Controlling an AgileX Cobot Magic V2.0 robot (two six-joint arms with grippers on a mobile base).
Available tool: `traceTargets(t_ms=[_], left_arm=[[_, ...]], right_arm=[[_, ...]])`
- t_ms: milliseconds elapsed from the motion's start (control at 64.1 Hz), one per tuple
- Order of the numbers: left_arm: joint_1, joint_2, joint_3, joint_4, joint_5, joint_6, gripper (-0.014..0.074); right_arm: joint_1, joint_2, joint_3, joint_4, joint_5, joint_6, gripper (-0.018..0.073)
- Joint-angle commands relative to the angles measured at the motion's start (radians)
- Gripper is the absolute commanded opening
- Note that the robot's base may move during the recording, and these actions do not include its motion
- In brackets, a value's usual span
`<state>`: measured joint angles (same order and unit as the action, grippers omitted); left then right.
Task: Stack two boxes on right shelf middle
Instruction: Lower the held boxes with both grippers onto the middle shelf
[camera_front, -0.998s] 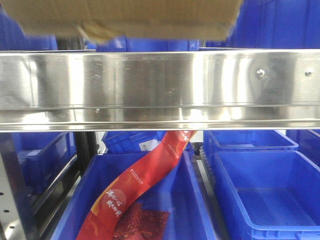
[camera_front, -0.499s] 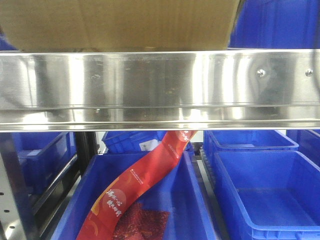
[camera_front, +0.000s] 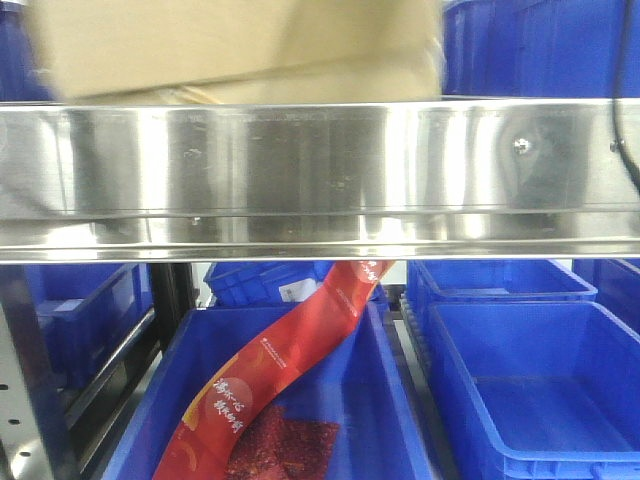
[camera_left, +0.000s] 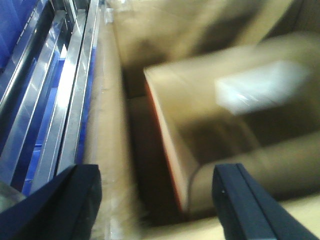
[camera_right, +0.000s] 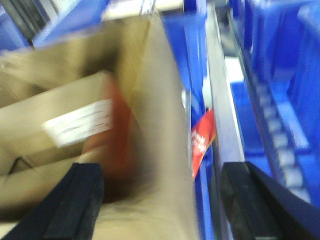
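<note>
Box (camera_right: 75, 125) w/ white label, text blurred

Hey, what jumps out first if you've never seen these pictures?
A big cardboard box fills the top of the front view, blurred, just above a shiny steel shelf rail. Below, a red packet curves up out of a blue bin, with another blue bin beside it.

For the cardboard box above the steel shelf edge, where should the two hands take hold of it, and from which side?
Probably by its two opposite side walls, one hand on each. The cardboard box is wide and open-topped, with upright walls and another box inside. The left hand and the right hand are both spread open; coming from above suits them, but the views are blurred.
</note>
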<state>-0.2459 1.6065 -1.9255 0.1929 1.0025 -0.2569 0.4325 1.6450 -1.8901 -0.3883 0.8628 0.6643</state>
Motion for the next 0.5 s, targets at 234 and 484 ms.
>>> traceTargets(t_ms=[234, 484], left_arm=[[0.000, -0.042, -0.011, -0.009, 0.034, 0.003, -0.0013], [0.000, -0.086, 0.012, -0.164, 0.053, 0.191, -0.0111]], right_arm=[[-0.002, -0.021, -0.021, 0.030, 0.151, -0.045, -0.0164], [-0.004, -0.071, -0.004, 0.063, 0.105, -0.252, -0.0165]])
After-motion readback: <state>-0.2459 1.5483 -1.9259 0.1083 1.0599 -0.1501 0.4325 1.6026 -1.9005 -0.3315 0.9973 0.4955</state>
